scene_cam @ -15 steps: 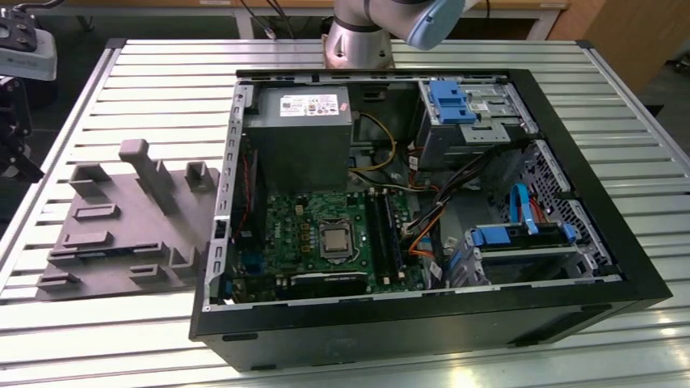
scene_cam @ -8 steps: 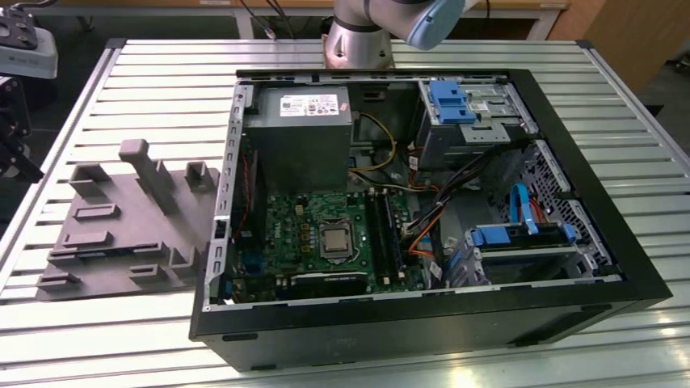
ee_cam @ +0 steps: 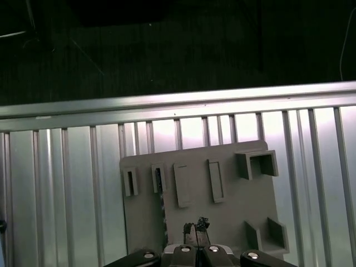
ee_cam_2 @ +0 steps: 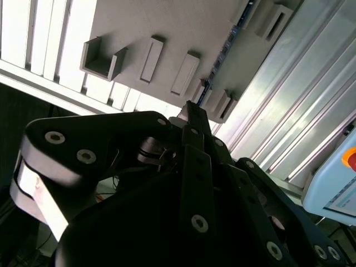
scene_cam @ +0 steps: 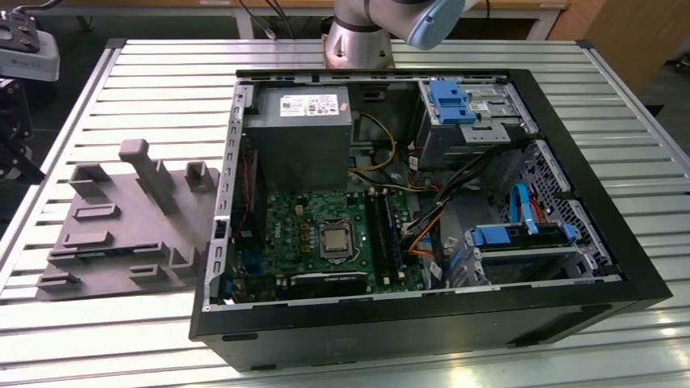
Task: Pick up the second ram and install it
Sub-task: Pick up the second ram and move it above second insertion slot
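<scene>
The second ram (ee_cam: 162,196) stands in the grey block (ee_cam: 233,206), close ahead of the gripper (ee_cam: 196,228) and slightly to one side. The gripper is closed.

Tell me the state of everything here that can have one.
Computer case: side open, lying on the table.
Grey block: flat on the table.
Ram stick: on edge in the grey block, not gripped.
Gripper: above the grey block, apart from the ram stick.
</scene>
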Available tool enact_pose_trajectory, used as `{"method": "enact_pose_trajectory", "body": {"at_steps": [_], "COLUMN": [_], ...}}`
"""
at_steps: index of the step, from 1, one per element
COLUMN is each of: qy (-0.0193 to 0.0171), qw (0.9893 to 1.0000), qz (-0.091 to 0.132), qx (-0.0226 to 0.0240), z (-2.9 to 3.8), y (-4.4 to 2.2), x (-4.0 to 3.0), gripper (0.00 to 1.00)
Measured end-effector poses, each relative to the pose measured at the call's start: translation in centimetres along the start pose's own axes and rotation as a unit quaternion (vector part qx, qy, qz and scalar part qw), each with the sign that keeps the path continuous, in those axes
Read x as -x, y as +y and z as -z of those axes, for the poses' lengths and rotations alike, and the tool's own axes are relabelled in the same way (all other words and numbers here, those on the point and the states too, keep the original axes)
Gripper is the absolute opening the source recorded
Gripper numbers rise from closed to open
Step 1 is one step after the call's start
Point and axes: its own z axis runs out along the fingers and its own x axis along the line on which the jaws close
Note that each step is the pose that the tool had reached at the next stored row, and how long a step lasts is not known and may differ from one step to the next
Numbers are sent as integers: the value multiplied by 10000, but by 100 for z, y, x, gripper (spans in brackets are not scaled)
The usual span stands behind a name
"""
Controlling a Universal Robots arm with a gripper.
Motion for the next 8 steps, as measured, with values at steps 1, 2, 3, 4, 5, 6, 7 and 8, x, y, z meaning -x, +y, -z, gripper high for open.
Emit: {"method": "enact_pose_trajectory", "body": {"at_steps": [1,2,3,4,5,6,7,8], "qy": [0,0,0,0,0,0,0,0], "qw": [10000,10000,10000,10000,10000,10000,10000,10000], "qz": [1,2,3,3,4,5,6,7], "qx": [0,0,0,0,0,0,0,1], "z": [-4,-9,-12,-16,-20,-25,-29,-33], "y": [0,0,-1,-1,-1,-1,-1,-1], "x": [0,0,-1,-1,-1,-1,-2,-2], "gripper": [11,11,11,11,11,11,11,11]}}
